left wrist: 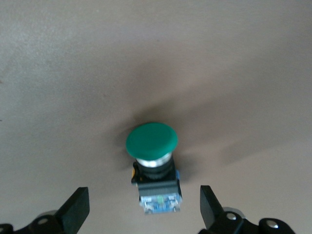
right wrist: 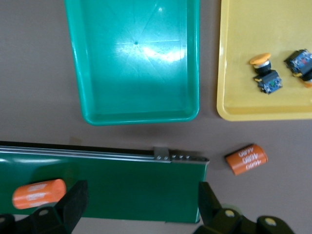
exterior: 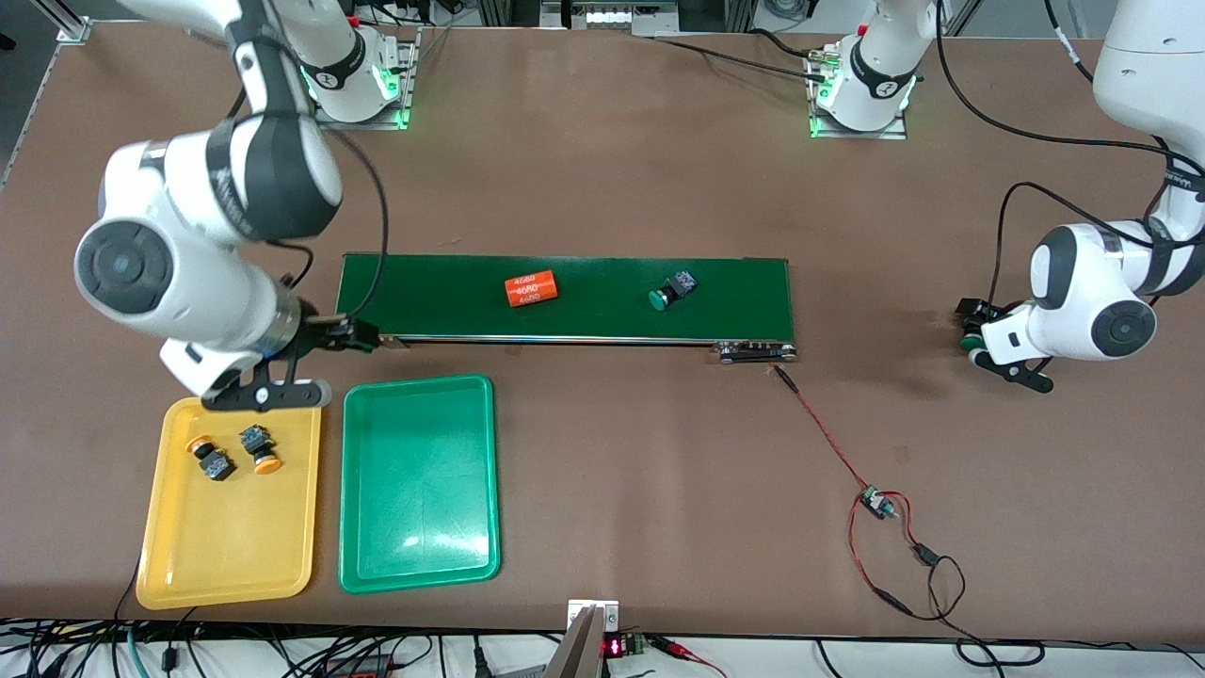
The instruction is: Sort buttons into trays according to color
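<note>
**Front view.** Half done, by my count.
- The yellow tray [exterior: 226, 589] holds both yellow-capped buttons, one [exterior: 209, 460] just beside the other [exterior: 261, 449], at the end of the tray farther from the front camera.
- The green tray [exterior: 419, 527], beside it toward the left arm's end, holds nothing.
- One green-capped button [exterior: 670, 290] lies on its side on the conveyor belt [exterior: 612, 325], well apart from an orange numbered cylinder [exterior: 531, 289] on the same belt.
- The right gripper [exterior: 311, 365] hangs over the gap between the belt's end and the yellow tray.
- The left gripper [exterior: 984, 341] is low at the left arm's end of the surface [exterior: 612, 452], with a bit of green cap showing at it.

**Left wrist view.** The second green-capped button [left wrist: 152, 161] lies on the bare brown surface. The left gripper [left wrist: 144, 204] has its jaws released and spread wide to either side of the button, touching neither flank. It is not yet grasped.

**Right wrist view.**
- The right gripper [right wrist: 141, 202] has its jaws released, with nothing between them.
- The green tray [right wrist: 141, 117] is confirmed empty.
- The yellow tray [right wrist: 229, 73] shows its two buttons [right wrist: 265, 73] [right wrist: 301, 61].
- One orange cylinder [right wrist: 39, 193] sits on the belt [right wrist: 136, 190]. A second [right wrist: 246, 159] lies on the surface just off the belt's end, near the yellow tray.

**Left to do, as I judge it.** Both green-capped buttons still need to go into the green tray. The cylinders need no sorting.
</note>
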